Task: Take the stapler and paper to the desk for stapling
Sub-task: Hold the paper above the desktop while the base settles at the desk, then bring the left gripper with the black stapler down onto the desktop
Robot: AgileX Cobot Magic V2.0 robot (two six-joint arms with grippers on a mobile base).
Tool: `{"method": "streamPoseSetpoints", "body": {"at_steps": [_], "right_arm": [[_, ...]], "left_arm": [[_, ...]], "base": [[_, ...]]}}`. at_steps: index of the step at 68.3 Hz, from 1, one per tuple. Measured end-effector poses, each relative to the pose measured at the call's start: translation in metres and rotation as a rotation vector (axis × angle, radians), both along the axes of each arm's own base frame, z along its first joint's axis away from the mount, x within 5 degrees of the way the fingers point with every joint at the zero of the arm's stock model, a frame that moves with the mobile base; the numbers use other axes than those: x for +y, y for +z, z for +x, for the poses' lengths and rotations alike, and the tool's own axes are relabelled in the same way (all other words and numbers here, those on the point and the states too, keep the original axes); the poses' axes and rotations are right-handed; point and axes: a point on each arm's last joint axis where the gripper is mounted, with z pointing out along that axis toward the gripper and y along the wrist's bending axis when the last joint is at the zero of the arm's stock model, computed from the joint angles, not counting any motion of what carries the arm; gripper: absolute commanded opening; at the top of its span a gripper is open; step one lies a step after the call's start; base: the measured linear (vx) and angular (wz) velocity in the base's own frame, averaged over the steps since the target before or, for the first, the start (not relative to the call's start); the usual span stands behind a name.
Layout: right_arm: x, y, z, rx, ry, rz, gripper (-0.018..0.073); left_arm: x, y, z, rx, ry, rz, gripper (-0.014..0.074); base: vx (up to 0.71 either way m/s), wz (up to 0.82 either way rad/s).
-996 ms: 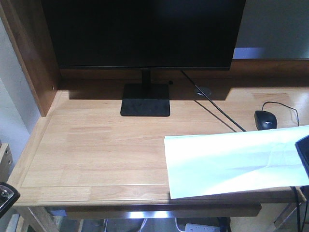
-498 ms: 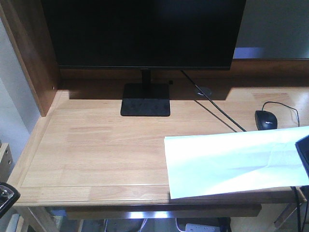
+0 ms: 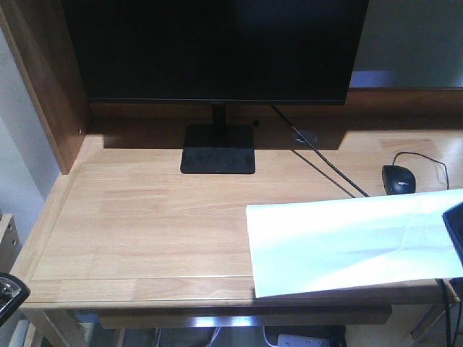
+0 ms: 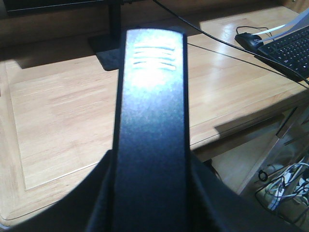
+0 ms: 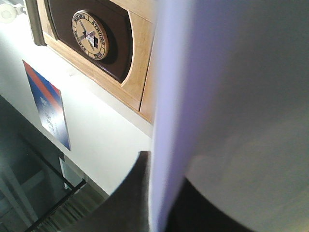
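The black stapler point(image 4: 152, 96) fills the middle of the left wrist view, pointing forward over the light-wood desk point(image 4: 58, 111). My left gripper point(image 4: 152, 205) is shut on it, a dark finger on each side. The white paper point(image 3: 347, 238) hangs over the desk's point(image 3: 145, 217) front right part. In the right wrist view the paper point(image 5: 231, 96) runs up between the dark jaws, and my right gripper point(image 5: 161, 203) is shut on it. A dark corner point(image 3: 456, 231) in front of the sheet at the right edge looks like that gripper.
A black monitor point(image 3: 217, 50) on a flat stand point(image 3: 217, 148) takes up the back of the desk. A black mouse point(image 3: 398, 178) with its cable lies at the back right. A keyboard point(image 4: 289, 48) sits at the right end. A wooden side panel point(image 3: 43, 79) rises on the left.
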Motion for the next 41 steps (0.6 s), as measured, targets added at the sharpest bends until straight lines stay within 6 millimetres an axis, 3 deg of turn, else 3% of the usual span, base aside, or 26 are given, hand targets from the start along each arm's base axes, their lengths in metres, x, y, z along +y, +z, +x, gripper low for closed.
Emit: {"method": "streamPoseSetpoints", "body": {"at_steps": [41], "right_arm": [[0.0000,0.0000,0.0000,0.000,0.000,0.000,-0.0001]], "left_arm": [[-0.0006,0.0048,0.0020,-0.051,0.005,-0.026,-0.0006]], "base": [[0.00,0.00]]}}
